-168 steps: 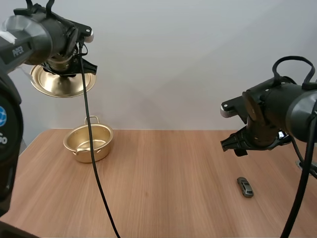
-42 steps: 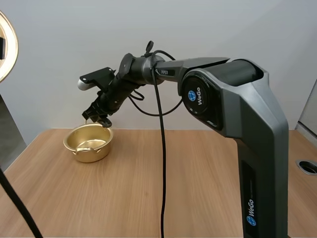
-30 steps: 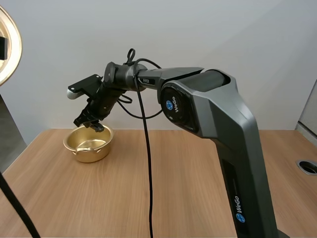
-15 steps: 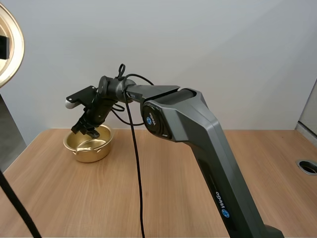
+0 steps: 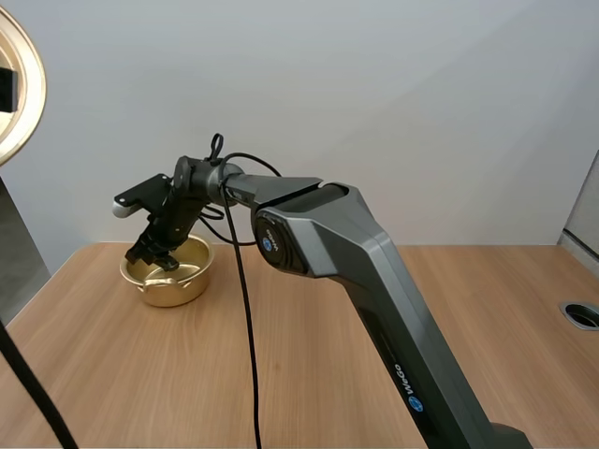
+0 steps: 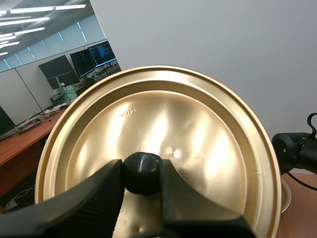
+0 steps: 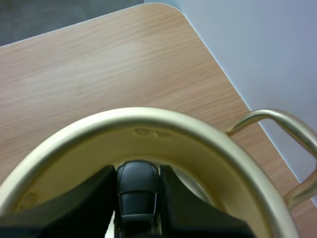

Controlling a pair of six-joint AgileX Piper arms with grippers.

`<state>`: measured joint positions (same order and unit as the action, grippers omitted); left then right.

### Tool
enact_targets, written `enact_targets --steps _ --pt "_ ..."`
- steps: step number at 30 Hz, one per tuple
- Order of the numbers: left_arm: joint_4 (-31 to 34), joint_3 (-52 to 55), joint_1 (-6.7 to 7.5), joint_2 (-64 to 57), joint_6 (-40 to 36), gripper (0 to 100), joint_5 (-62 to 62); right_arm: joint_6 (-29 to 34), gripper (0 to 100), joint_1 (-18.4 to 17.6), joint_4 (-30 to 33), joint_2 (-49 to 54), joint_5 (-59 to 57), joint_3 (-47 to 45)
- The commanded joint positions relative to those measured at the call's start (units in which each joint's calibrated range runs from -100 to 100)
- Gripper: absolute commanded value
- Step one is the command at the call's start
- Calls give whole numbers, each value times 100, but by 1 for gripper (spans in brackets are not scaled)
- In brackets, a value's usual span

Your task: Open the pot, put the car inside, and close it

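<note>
The golden pot stands open at the table's far left. My right gripper reaches down into it, shut on the small dark car, which sits between the fingertips just inside the pot's rim. The pot's handle sticks out toward the wall. My left gripper is shut on the black knob of the golden lid. It holds the lid tilted, high above and left of the pot.
The wooden table has its rounded far-left corner just beyond the pot. A round hole sits in the table at the right edge. My right arm stretches across the middle of the table.
My right arm has swung left and down, bringing its gripper with the car from the table's right side into the pot. The lid has moved up and to the left.
</note>
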<state>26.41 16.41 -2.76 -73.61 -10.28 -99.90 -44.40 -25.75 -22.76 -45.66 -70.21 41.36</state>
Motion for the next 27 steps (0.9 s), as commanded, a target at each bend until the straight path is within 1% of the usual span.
enact_targets --steps 1,5,7,8,9,11,12,14,15,27 --pt "-6 -5 -3 -1 6 0 -10 51 0 -16 -3 -6 44 7" --pt "-6 -5 -3 -1 6 0 -10 526 0 -24 347 -6 334 7" --pt "-6 -5 -3 -1 6 0 -10 873 0 -24 690 -6 547 7" --pt "-6 -5 -3 -1 6 0 -10 1035 2 -24 893 -6 636 7" --pt "-6 -5 -3 -1 6 0 -10 1130 11 -24 1024 -6 676 7" --pt "-6 -5 -3 -1 6 0 -10 1194 40 -24 1218 -6 693 7" --pt "-6 -5 -3 -1 6 0 -10 1194 58 -24 1247 -6 693 7" --pt "-6 -5 -3 -1 6 0 -10 1194 97 -32 1247 9 674 7" --pt "-6 -5 -3 -1 6 0 -10 1194 100 -32 1247 22 642 7" --pt "-6 -5 -3 -1 6 0 -10 1166 100 -50 1279 448 616 7"
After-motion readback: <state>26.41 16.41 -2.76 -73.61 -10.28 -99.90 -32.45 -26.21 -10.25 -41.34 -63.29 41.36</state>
